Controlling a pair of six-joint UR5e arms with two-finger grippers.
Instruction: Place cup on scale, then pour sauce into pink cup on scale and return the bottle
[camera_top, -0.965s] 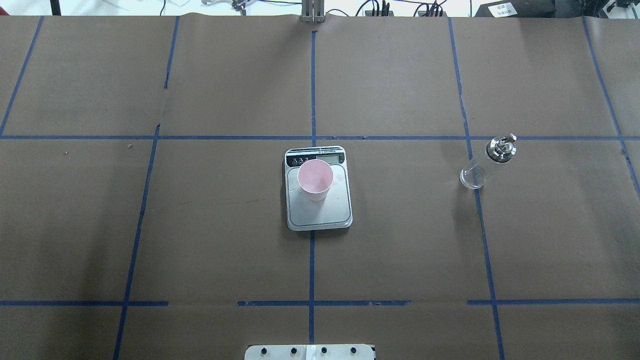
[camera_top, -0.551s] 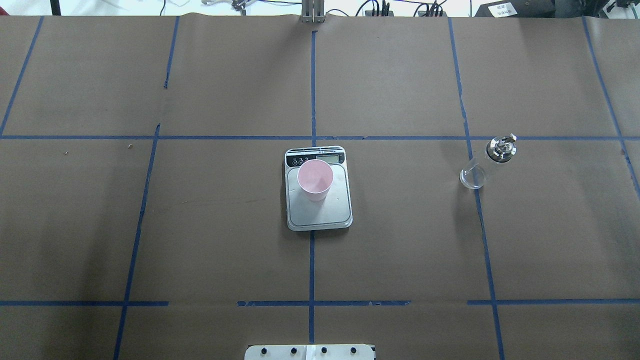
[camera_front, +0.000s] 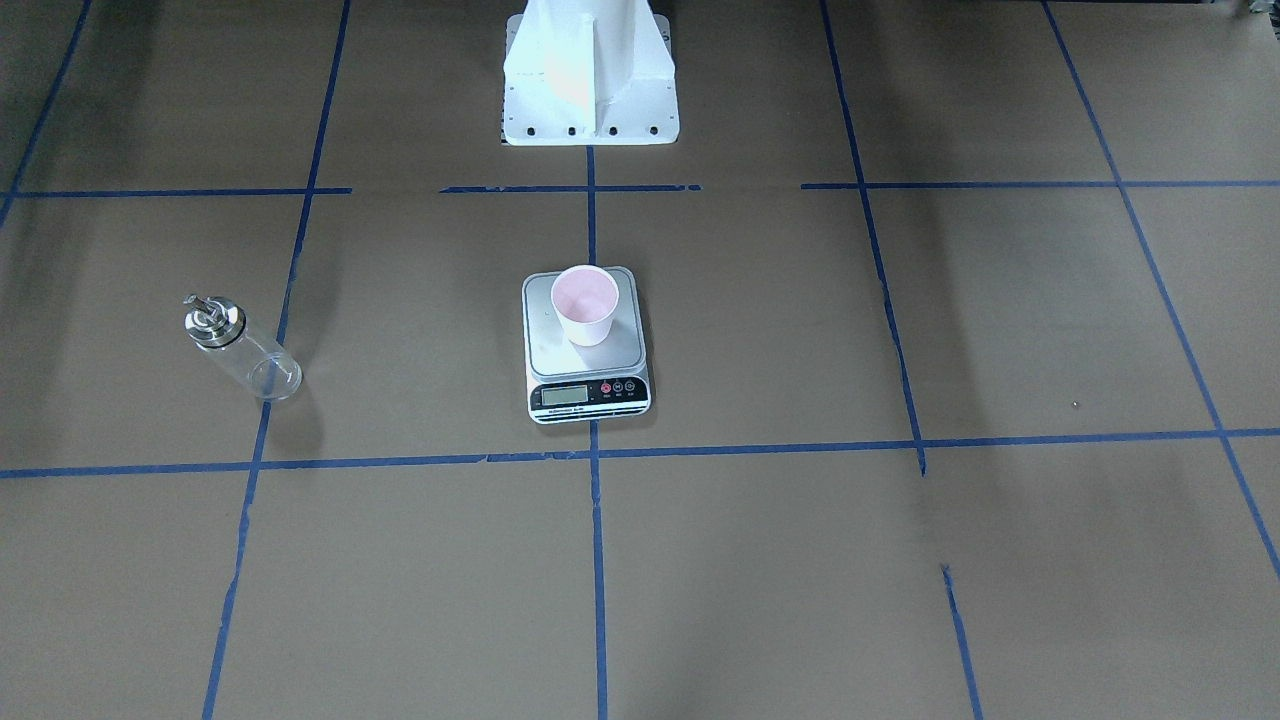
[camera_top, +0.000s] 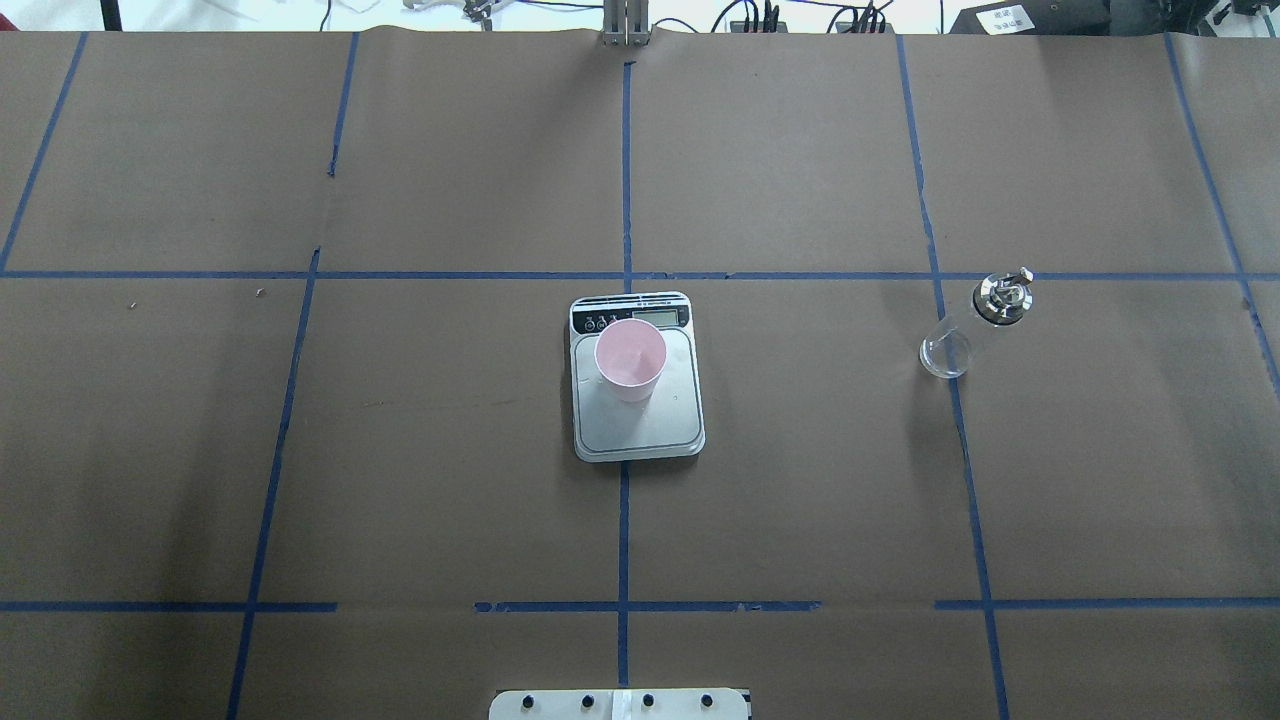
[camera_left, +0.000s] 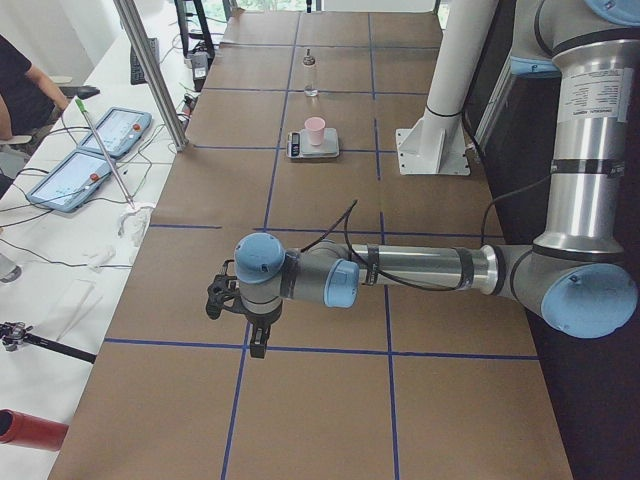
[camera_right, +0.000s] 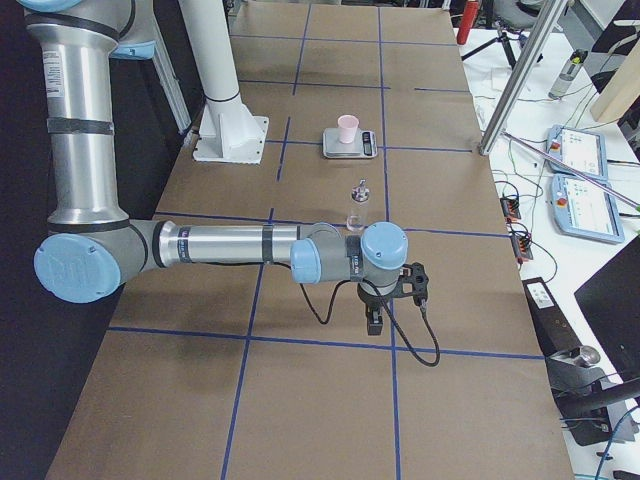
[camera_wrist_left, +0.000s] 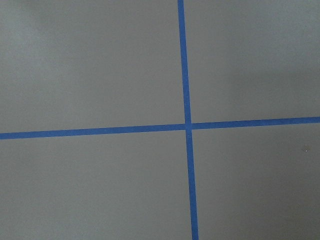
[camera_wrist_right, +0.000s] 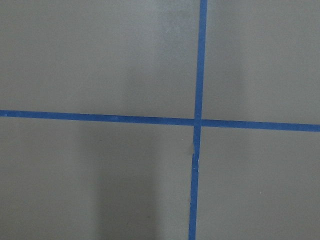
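Since the small pale pink tapered cup (camera_top: 630, 358) stands on the small white digital scale with the silver platform (camera_top: 640, 430), the pour is judged the step in hand, though no sauce can be made out in any container. At left, the left gripper (camera_left: 258, 340) hangs over the brown paper-covered table (camera_top: 400, 450), well apart from everything; whether it is parted or clenched cannot be told. At centre, the cup is upright toward the platform's display end, its inside showing only pink. To the right, well apart, the clear cylindrical glass bottle with the silver metal cap (camera_top: 972, 328) stands upright on a blue tape line (camera_top: 965, 450). The right gripper (camera_right: 375, 322), which is open, is the nearer one. The bottle is best grasped at mid-body, its spout turned cupward, and tilted slowly.
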